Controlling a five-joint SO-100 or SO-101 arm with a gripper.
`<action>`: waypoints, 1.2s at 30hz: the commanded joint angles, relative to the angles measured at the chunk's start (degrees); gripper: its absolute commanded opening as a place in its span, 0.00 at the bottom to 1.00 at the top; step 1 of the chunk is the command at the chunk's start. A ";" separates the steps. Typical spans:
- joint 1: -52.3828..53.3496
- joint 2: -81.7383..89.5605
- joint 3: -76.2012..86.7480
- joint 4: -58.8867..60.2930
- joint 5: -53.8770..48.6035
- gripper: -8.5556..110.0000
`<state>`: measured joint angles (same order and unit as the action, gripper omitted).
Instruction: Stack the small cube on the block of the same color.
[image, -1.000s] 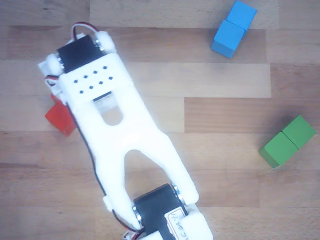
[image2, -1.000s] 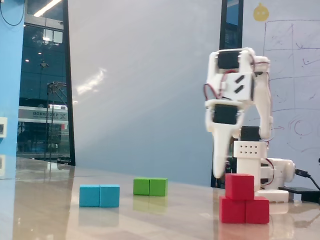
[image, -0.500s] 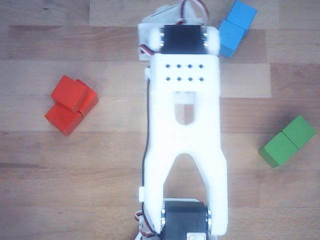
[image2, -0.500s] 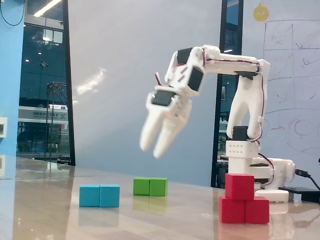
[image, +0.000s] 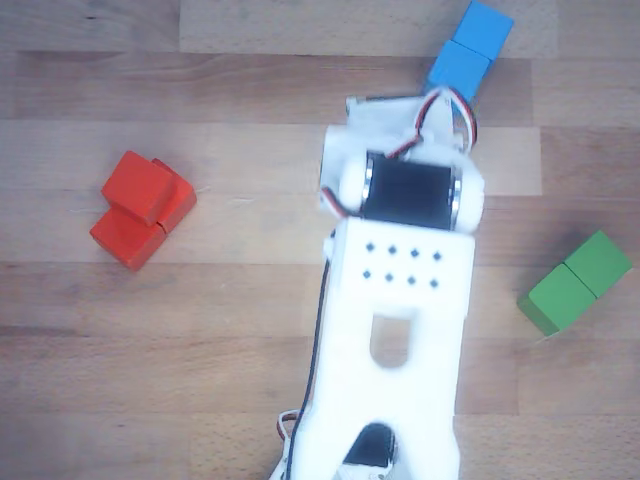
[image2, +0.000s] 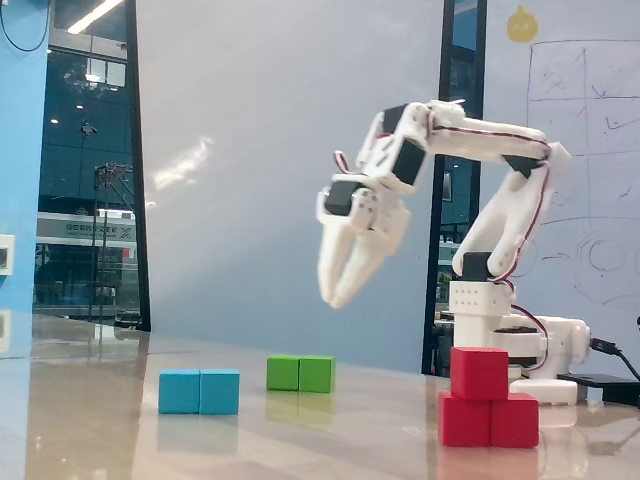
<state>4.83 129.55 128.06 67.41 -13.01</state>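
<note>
The small cube (image2: 479, 373) rests on top of the red block (image2: 490, 421), near the arm's base at the right of the fixed view. From above, the small cube (image: 138, 186) sits skewed across the block (image: 124, 240) at the left. My gripper (image2: 334, 298) hangs in the air, well left of and above the red stack. Its fingers meet at the tips and hold nothing. In the other view the arm's white body (image: 400, 300) hides the gripper.
A blue two-cube block (image2: 199, 391) and a green one (image2: 300, 373) lie on the wooden table, left of the red stack. From above, the blue block (image: 468, 50) is at the top edge and the green block (image: 575, 283) at the right.
The gripper has lifted off the red stack and swung away to mid-air, leaving the small cube on the block. From above, the arm swept from left to centre-right.
</note>
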 joint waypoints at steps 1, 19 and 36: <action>0.18 12.74 6.06 0.62 2.99 0.07; 0.09 42.36 33.93 -1.14 10.28 0.07; 0.00 65.04 47.46 -0.97 10.11 0.07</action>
<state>4.83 191.60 175.52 67.24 -2.90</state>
